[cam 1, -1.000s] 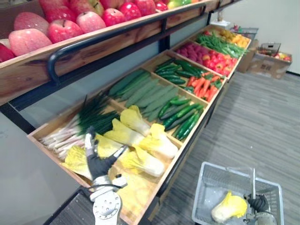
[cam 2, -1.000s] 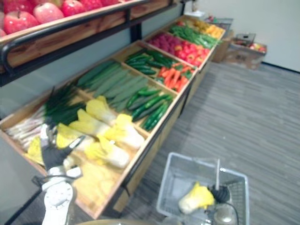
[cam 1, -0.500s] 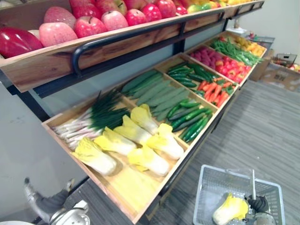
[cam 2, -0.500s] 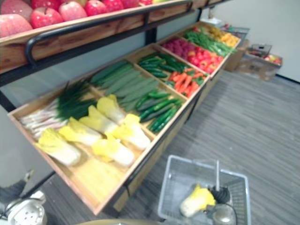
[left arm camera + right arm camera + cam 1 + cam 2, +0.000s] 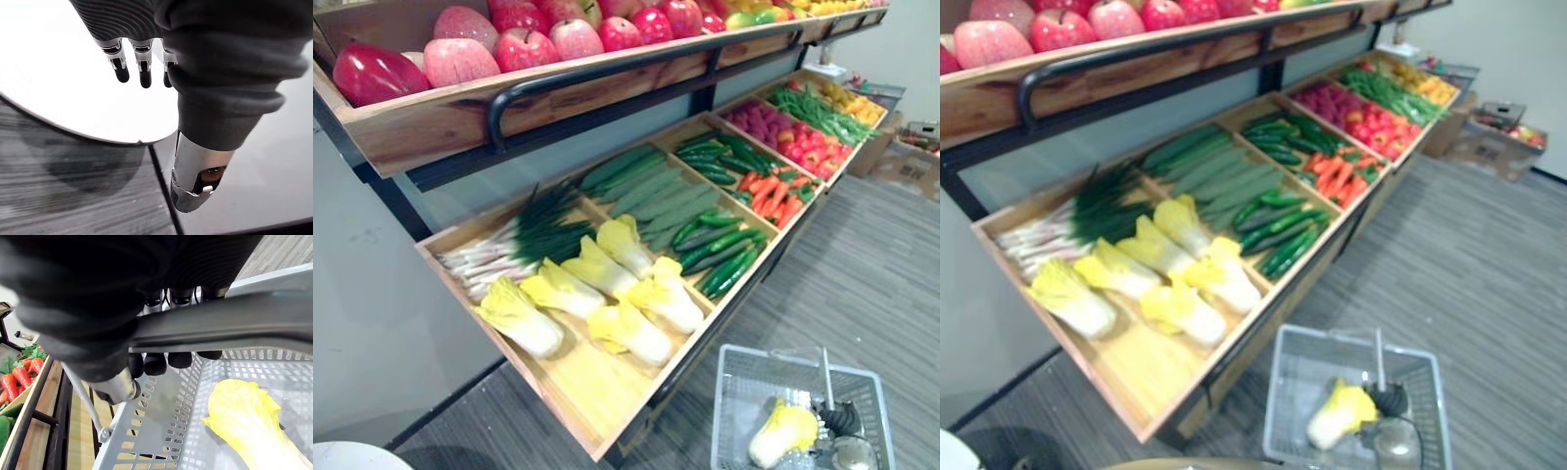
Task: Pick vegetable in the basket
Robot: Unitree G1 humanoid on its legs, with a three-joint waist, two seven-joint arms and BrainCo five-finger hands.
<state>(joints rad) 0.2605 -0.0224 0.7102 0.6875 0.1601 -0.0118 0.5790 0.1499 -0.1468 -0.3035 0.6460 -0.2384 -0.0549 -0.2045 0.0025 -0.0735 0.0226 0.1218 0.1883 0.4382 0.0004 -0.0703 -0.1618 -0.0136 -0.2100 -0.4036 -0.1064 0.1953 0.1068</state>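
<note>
Grey perforated plastic basket [image 5: 741, 387] sits at lower right of the eye views, held up above the grey striped floor [image 5: 871, 284]. Task item: one yellow-and-white leafy cabbage [image 5: 781, 432] lies inside it, on the basket bottom, just beside the right hand [image 5: 842, 421].

Right wrist view: right hand's fingers [image 5: 156, 363] are curled round the basket's dark grey handle bar [image 5: 234, 325], dark tips tucked under it and thumb closed below. Cabbage shows past the fingers, apart from them.

Left wrist view: left hand [image 5: 144, 68] hangs with fingers straight, side by side, thumb apart. It holds nothing and touches nothing.

Rest of scene: slanted wooden display tray [image 5: 597, 411] across centre frame, split into compartments.
- nearest compartment: six more yellow-white cabbages [image 5: 626, 333], plus green spring onions [image 5: 509, 245] at its upper left
- next: long pale green gourds [image 5: 641, 191], dark green cucumbers [image 5: 720, 255]
- further, upper right: orange carrots [image 5: 769, 191]

Red and pink apples [image 5: 524, 44] line the wooden shelf along the top.
</note>
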